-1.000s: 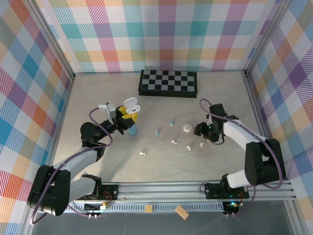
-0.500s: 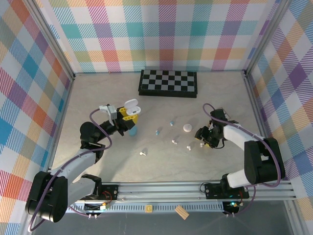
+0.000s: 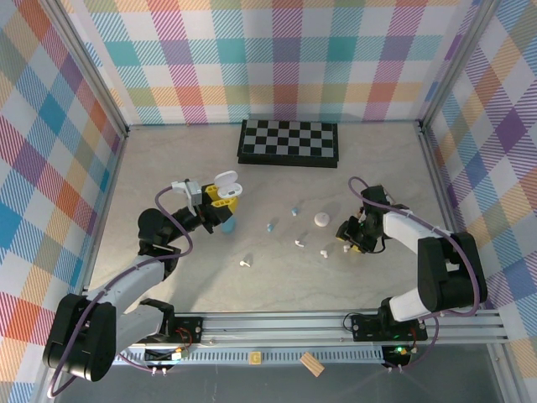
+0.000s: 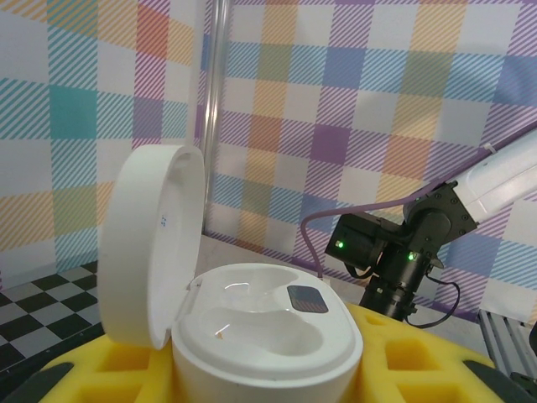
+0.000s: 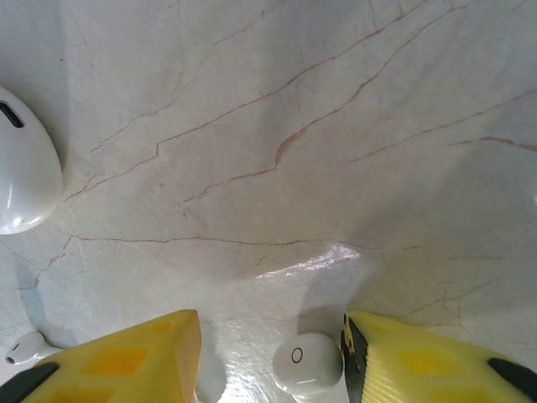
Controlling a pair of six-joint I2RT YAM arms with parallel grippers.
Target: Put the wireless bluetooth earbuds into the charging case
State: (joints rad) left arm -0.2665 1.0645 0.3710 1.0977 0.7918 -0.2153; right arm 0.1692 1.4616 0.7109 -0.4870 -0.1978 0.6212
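the right gripper (image 5: 270,340) hung low over the table (image 5: 294,126) with its jaws apart. a white earbud (image 5: 306,365) lay between them, close beside the finger on the right of the wrist view. a second white earbud (image 5: 23,347) lay just outside the other finger, and a shut white case (image 5: 21,176) sat farther out. the left gripper (image 3: 220,196) held the open charging case (image 4: 260,327), lid raised. a light blue earbud (image 3: 270,227) lay between the arms, with the chessboard (image 3: 289,140) beyond.

The white charging case (image 4: 262,329) stands open, wells empty; tiny white and light-blue earbuds (image 3: 299,244) lie scattered loose.
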